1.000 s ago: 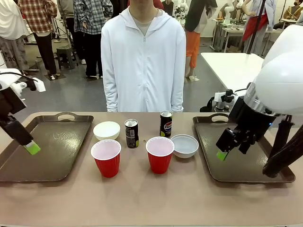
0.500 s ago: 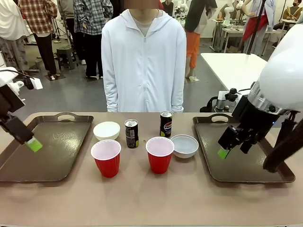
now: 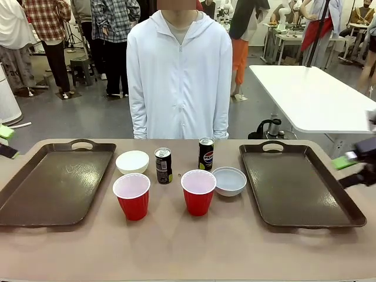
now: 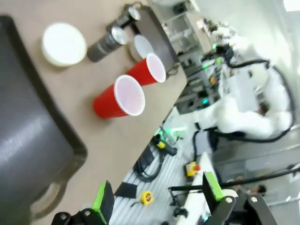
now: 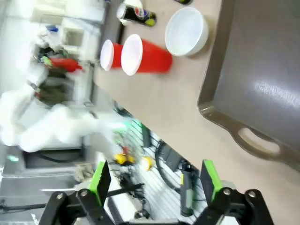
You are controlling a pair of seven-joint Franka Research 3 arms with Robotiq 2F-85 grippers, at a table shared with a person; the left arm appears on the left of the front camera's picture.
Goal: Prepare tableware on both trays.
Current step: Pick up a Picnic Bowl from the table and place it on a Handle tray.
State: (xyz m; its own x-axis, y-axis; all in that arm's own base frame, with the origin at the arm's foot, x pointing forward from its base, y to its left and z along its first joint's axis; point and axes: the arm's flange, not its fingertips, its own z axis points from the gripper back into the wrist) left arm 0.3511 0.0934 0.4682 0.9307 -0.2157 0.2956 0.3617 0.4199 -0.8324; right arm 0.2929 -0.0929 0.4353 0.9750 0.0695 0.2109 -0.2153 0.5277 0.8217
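**Six pieces of tableware stand between two trays, both pincers wide open**

Taking the left can (image 3: 163, 165), near the middle of the counter (image 3: 176, 247), as the mark, everything else is placed from it.

Far to its left, past the outer rim of the left tray (image 3: 35, 194), is the left pincer (image 4: 158, 194). Its green-padded fingers are spread wide with nothing between them. The left tray lies flat on the counter, well to the left of the can.

Just left of the can sits the left bowl (image 3: 132, 161), upright and apart from it. The left cup (image 3: 132, 197) stands left of the can and nearer the robot's side, mouth up.

To the can's right and nearer the robot stands the right cup (image 3: 198, 192), also mouth up. The right can (image 3: 206, 154) is right of the mark and slightly farther back, upright. Farther right sits the right bowl (image 3: 229, 180), just beside the right cup; whether they touch cannot be told.

Well to the right of the can lies the right tray (image 3: 294, 188). Beyond its outer rim is the right pincer (image 5: 154, 176), its fingers also fully apart and gripping nothing.

Behind the can, at the far edge of the counter, stands a person (image 3: 179, 76) in a white hooded jacket.
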